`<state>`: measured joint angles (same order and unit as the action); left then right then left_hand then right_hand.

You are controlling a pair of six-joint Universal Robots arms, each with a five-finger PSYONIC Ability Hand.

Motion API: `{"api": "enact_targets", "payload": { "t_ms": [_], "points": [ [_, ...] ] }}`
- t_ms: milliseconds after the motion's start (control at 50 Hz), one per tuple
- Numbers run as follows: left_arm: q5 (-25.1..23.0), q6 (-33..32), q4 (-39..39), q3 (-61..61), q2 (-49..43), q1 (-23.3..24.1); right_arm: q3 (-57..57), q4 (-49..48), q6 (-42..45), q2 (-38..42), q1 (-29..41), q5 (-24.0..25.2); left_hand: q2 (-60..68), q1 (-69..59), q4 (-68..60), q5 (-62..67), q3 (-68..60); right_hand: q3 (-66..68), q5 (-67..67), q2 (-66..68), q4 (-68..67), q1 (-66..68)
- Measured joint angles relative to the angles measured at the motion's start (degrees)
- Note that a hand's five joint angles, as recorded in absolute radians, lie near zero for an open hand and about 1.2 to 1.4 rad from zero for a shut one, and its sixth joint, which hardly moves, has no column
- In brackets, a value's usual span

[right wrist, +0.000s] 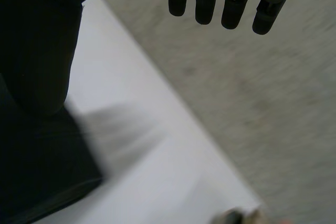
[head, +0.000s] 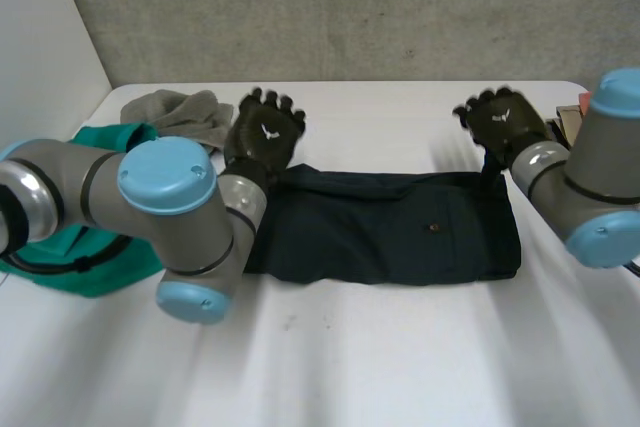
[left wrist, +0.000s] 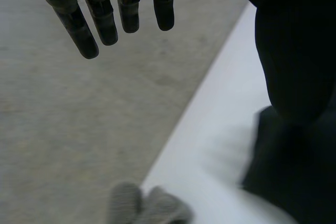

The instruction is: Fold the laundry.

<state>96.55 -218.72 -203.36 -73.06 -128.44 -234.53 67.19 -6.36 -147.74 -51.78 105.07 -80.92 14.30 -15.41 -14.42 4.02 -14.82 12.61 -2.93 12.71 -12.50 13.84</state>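
— Closest to us, what's that grey bulk with the blue caps?

— That's the left arm [head: 170, 217], bent at the elbow over the near-left part of the white table [head: 400, 367]. The left hand [head: 263, 132] sits at its far end, lifted above the tabletop.

— Is it gripping anything?

— No, it's released. Seen from its own wrist, the fingers [left wrist: 100, 19] hang straight and apart, and the thumb [left wrist: 294, 51] stands off to one side.

— And the laundry?

— A dark navy garment [head: 400, 227] lies folded into a long flat band across the middle of the table, running from 9 o'clock to 3 o'clock. A small button [head: 433, 228] shows on its top face. The left hand is over its 10 o'clock corner and the right hand [head: 505, 122] over its 2 o'clock corner.

— How's the right hand?

— Loose as well, with its fingers [right wrist: 205, 3] straight and spread. The garment's end lies under its thumb, but I can't tell whether they touch.

— What else is on the table?

— A crumpled grey cloth [head: 180, 112] at the table's 10 o'clock, just beside the left hand. A green cloth [head: 95, 272] lies at 9 o'clock, partly behind the left arm. The right arm [head: 590, 187] comes in from 3 o'clock.
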Motion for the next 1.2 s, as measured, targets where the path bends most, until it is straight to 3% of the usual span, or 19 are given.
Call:
{"api": "enact_targets", "payload": {
  "t_ms": [120, 200, 460, 700, 820, 1080, 1160, 1180, 1200],
  "points": [
    [-6.6, 4.6, 6.2, -0.6, 0.6, -0.3, 0.8, 13.3, -3.2, -2.3, -1.0, 4.4, 0.0, 0.0, 0.0, 0.0, 0.0, 0.0, 0.0, 0.0, 0.0, 0.0],
    [-9.1, 6.5, 7.6, 3.2, -3.2, -1.0, 1.4, 15.7, -4.1, -2.5, -1.1, 5.2, 0.2, -0.1, -0.1, 0.3, -0.1, 0.0, 0.0, 0.0, 0.0, 0.0],
    [-12.5, 6.8, 7.3, 24.6, -21.2, -5.7, 8.4, 13.2, -3.5, -7.1, -1.1, 5.0, 11.0, -9.8, -10.8, 11.5, -10.3, 0.0, 0.0, 0.0, 0.0, 0.0],
    [-10.7, 5.9, 6.9, 41.6, -30.8, -10.8, 23.6, 6.1, -1.2, -16.0, -2.2, 4.4, 12.4, -10.6, -12.5, 13.2, -11.7, 5.9, -6.0, 5.8, -6.0, 4.2],
    [-10.2, 5.8, 6.9, 40.6, -29.4, -10.9, 29.3, 4.3, 1.2, -17.9, -2.6, 4.5, 12.4, -10.6, -12.4, 13.1, -11.7, 8.7, -8.9, 7.2, -8.6, 6.9],
    [-10.1, 9.0, 6.9, 18.1, -11.7, -9.1, 34.0, -4.4, 5.0, -14.2, -4.6, 5.3, 8.6, -8.1, -8.0, 8.1, -8.2, 10.7, -11.0, 9.2, -10.6, 9.5],
    [-10.1, 10.7, 6.8, 11.6, -6.9, -8.4, 32.5, -6.7, 6.6, -10.8, -5.1, 5.3, 8.2, -8.0, -7.7, 7.8, -7.8, 28.5, -27.9, 29.3, -28.5, 25.3],
    [-10.1, 10.7, 6.8, 11.6, -6.9, -8.4, 32.5, -6.7, 6.6, -10.8, -5.1, 5.3, 8.2, -8.0, -7.7, 7.8, -7.8, 28.5, -27.9, 29.3, -28.5, 25.3],
    [-10.1, 11.4, 6.8, 8.8, -4.8, -8.0, 31.3, -7.6, 7.2, -9.1, -5.5, 5.0, 7.9, -8.0, -7.6, 7.6, -7.8, 48.2, -45.7, 48.4, -48.3, 35.5]
  ]
}}
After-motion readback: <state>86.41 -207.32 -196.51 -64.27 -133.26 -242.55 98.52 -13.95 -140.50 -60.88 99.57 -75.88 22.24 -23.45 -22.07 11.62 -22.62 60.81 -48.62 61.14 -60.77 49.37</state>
